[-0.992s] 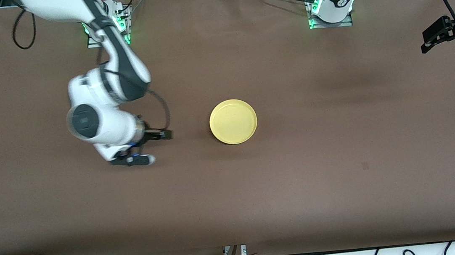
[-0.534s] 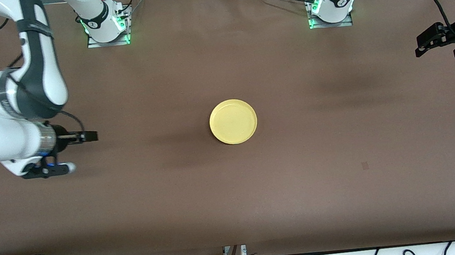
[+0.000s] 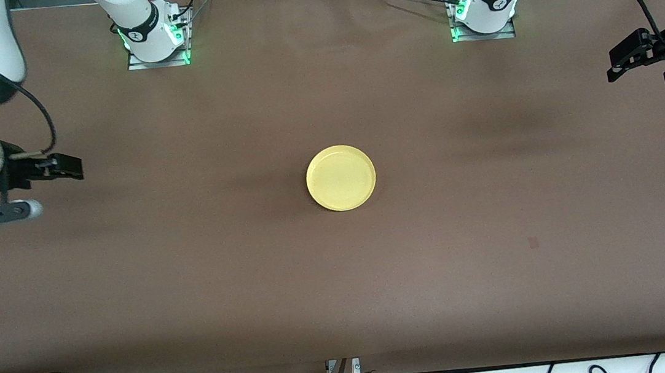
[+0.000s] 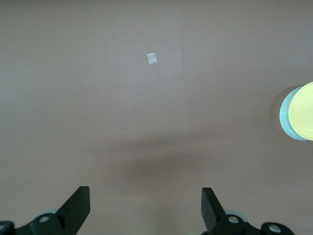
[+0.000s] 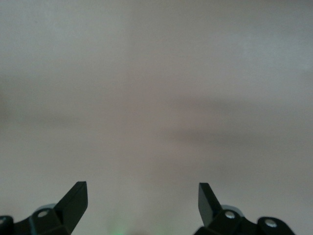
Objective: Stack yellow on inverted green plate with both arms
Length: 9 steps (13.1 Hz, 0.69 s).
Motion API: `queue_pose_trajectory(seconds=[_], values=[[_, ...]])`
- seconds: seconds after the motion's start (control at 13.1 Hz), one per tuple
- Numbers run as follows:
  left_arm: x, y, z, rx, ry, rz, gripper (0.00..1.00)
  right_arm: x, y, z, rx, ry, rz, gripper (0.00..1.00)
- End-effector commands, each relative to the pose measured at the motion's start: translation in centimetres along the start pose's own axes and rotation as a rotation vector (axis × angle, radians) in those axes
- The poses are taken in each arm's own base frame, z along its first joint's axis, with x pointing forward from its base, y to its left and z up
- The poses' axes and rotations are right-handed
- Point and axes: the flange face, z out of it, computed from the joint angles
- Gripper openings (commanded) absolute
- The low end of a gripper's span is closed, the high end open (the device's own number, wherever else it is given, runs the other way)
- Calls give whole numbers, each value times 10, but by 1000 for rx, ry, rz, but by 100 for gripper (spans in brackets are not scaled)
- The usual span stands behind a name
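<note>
Two plates sit stacked mid-tabletop: the yellow plate (image 3: 341, 177) rests on the green plate (image 4: 284, 117), whose rim shows only in the left wrist view. The stack has not moved since the earlier frames. The right gripper (image 3: 30, 190) has swung away from beside the stack out to the right arm's end of the tabletop (image 3: 502, 267), fingers apart, empty. The left gripper (image 3: 643, 58) hangs at the left arm's end, barely shifted, fingers apart, empty. Open brown surface surrounds the stack toward every edge.

Yellow plate (image 3: 341, 177) sole obstacle mid-table (image 3: 497, 225); open brown surface all around.
</note>
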Motion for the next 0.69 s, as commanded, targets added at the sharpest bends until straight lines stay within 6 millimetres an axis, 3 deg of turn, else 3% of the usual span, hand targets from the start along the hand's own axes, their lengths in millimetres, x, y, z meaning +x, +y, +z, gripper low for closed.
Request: queue_pose_trajectory(seconds=[0.0, 0.15, 0.38, 0.61], values=[[0, 1, -7, -31, 4, 11, 100, -31, 12, -18, -2, 57, -4, 100], [1, 1, -7, -32, 6, 11, 100, -52, 25, -42, 9, 96, 9, 100], [2, 3, -9, -30, 13, 15, 100, -83, 44, -44, 26, 6, 42, 100], [2, 3, -10, -31, 15, 15, 100, -77, 46, -32, 23, -56, 30, 100]])
